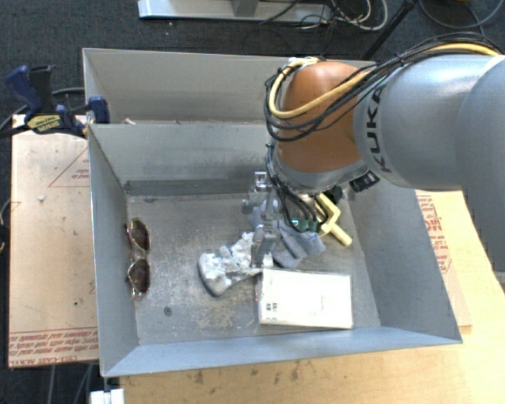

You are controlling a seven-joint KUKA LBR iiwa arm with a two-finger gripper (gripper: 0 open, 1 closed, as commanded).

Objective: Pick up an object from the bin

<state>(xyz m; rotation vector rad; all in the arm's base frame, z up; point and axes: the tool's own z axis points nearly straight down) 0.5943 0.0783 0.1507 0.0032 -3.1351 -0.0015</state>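
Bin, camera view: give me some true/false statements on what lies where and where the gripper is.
1. The sunglasses lie by the left wall of the bin. True.
2. The white box stands against the far wall. False: it lies flat near the front wall, right of centre.
3. The gripper is low over the white crumpled thing in the bin's middle. True.
4. The sunglasses touch the white box. False: they lie well apart, with the white crumpled thing between them.
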